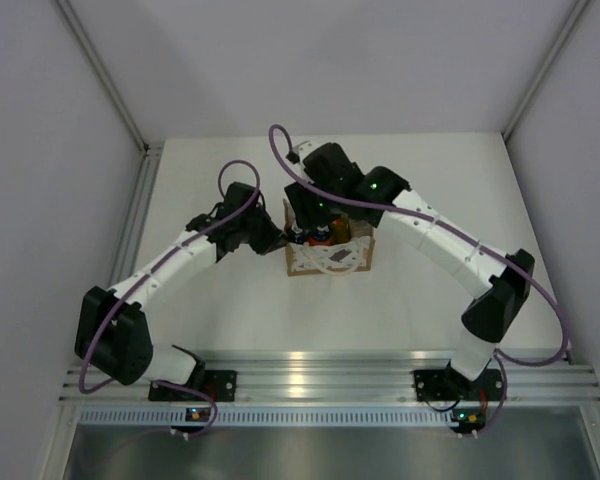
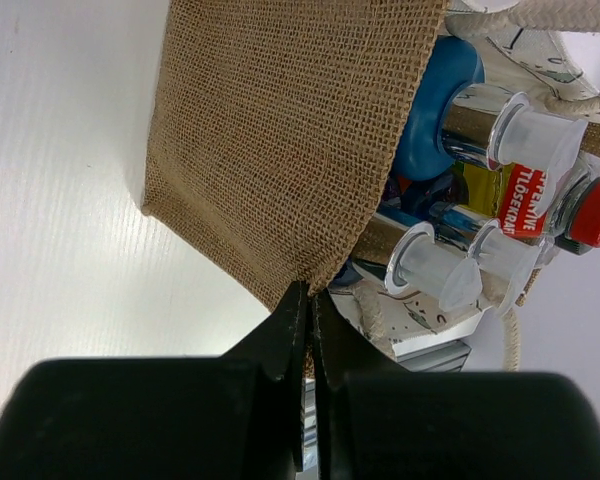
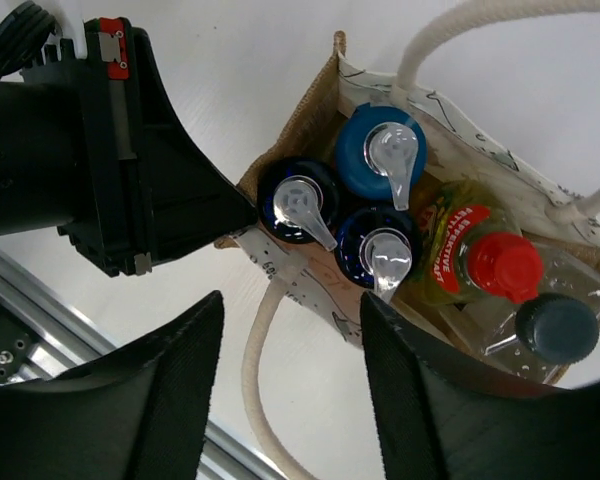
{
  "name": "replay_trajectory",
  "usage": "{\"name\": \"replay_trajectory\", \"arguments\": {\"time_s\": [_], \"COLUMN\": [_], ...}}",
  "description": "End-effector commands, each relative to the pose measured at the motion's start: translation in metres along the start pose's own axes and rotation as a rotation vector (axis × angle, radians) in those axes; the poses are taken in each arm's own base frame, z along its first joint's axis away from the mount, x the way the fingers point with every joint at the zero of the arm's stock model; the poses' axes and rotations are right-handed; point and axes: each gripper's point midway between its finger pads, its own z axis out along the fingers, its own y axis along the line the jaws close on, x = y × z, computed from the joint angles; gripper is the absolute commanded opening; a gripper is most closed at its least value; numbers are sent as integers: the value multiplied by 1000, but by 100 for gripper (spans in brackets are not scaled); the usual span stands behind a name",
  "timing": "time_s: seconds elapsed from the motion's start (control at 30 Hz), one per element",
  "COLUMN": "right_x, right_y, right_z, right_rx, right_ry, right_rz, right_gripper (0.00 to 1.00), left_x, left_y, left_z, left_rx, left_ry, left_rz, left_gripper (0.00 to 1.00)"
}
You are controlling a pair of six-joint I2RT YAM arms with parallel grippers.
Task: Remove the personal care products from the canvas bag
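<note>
The canvas bag (image 1: pixel 329 258) stands upright in the middle of the table. My left gripper (image 2: pixel 311 295) is shut on the corner of its tan burlap side (image 2: pixel 280 140). It shows from above as a black body touching the bag's rim (image 3: pixel 245 210). My right gripper (image 3: pixel 290 300) hangs open over the bag's near edge, with bottles and a rope handle (image 3: pixel 258 350) below it. Inside stand the personal care products: three pump bottles with blue tops (image 3: pixel 380 150) (image 3: pixel 298 200) (image 3: pixel 380 245), a yellow bottle with a red cap (image 3: pixel 502 265) and a clear one with a dark grey cap (image 3: pixel 555 325).
White walls close in the table on the left, right and back. An aluminium rail (image 1: pixel 320 385) runs along the near edge, where both arm bases are bolted. The bag's second rope handle (image 3: pixel 460 20) arches over its far side.
</note>
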Motion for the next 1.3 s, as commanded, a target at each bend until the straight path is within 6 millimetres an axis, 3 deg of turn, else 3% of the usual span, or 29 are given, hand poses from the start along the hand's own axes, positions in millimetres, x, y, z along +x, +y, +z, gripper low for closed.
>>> {"name": "replay_trajectory", "arguments": {"time_s": [0.0,0.23,0.43,0.77,1.27], "right_x": [-30,-21,-18,-19,1], "right_y": [17,19,18,10,8], "right_z": [6,43,60,71,77], "right_rx": [-33,-35,-26,5,-2], "right_ry": [-91,-36,-14,-5,47], "right_rz": [-62,-131,-180,-193,-188], "right_gripper": [52,43,40,34,34], "left_x": [4,5,6,8,7], "left_y": [10,12,12,14,14], "left_z": [8,9,10,10,12], "left_rx": [-17,-22,-22,-26,-30], "left_ry": [0,0,6,15,10], "left_rz": [-2,1,0,-2,-8], "left_gripper": [0,0,0,0,0]}}
